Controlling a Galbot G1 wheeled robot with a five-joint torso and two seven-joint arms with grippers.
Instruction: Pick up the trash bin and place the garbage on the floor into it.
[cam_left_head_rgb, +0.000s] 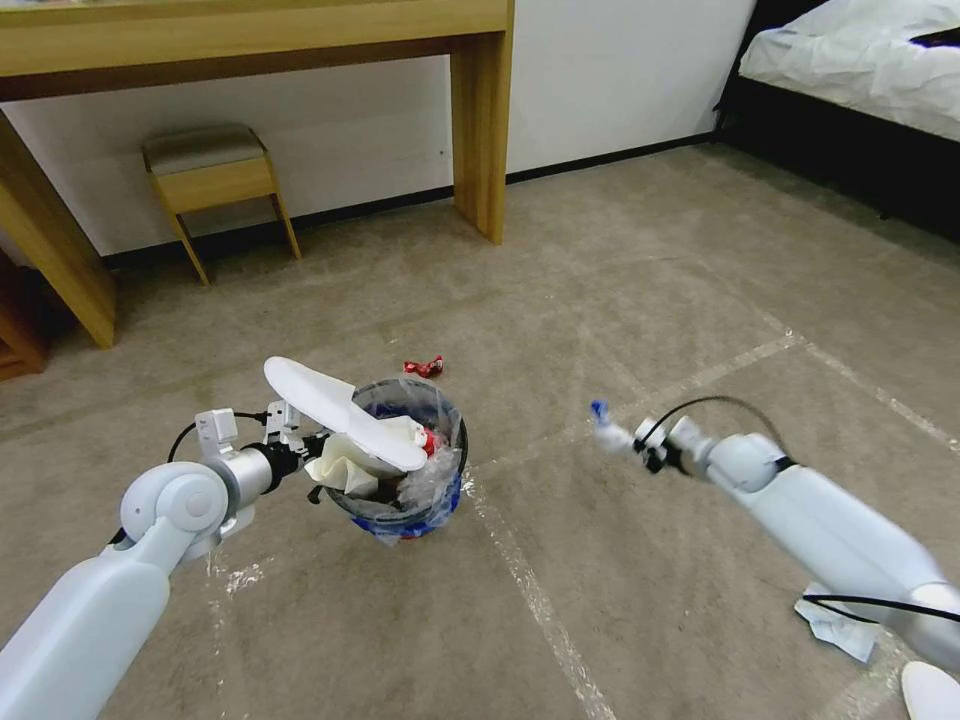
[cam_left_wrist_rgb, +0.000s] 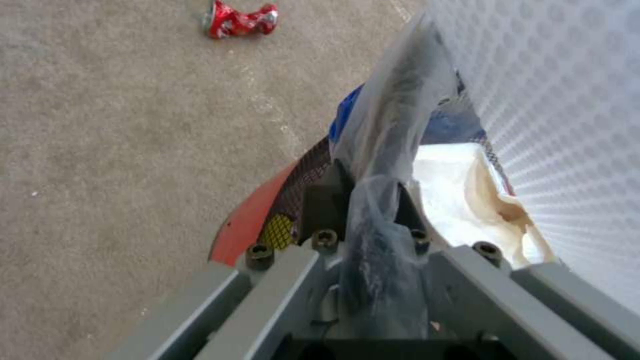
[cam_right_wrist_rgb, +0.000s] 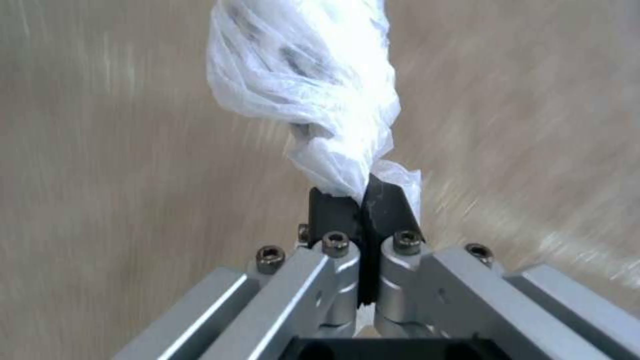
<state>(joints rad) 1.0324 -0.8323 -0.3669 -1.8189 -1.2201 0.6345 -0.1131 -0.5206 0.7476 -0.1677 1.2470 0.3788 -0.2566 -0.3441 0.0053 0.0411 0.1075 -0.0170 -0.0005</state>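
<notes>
At lower centre-left of the head view: the trash bin (cam_left_head_rgb: 408, 470), red base, clear-and-blue plastic liner, held off the carpet (cam_left_head_rgb: 620, 300) by the left gripper (cam_left_head_rgb: 312, 447), whose jaws pinch the near rim and the liner; in the left wrist view the dark pads (cam_left_wrist_rgb: 320, 200) sit either side of the bagged rim (cam_left_wrist_rgb: 373, 165). Contents: a flat white slipper sole (cam_left_head_rgb: 340, 410) lying across the top and overhanging toward the upper left; crumpled white tissue (cam_left_head_rgb: 345, 465) beneath it; a red-and-white scrap (cam_left_head_rgb: 428, 441) near the far rim. Just beyond the bin, on the carpet: one red crushed drink can (cam_left_head_rgb: 423, 367), also at the upper left of the left wrist view (cam_left_wrist_rgb: 240, 20). At centre-right of the head view: the right gripper (cam_left_head_rgb: 612, 428), raised above the carpet well apart from the bin, jaws pressed together on a twisted white plastic wrapper (cam_right_wrist_rgb: 313, 95); a blue bit shows at its tip in the head view. At lower right, by the right arm: a pale crumpled tissue (cam_left_head_rgb: 835, 625) and the edge of another white slipper sole (cam_left_head_rgb: 930, 690), both on the carpet. At upper left: a wooden stool (cam_left_head_rgb: 215, 180) under a wooden desk (cam_left_head_rgb: 300, 40). At upper right: a bed (cam_left_head_rgb: 860, 60) with white bedding.
</notes>
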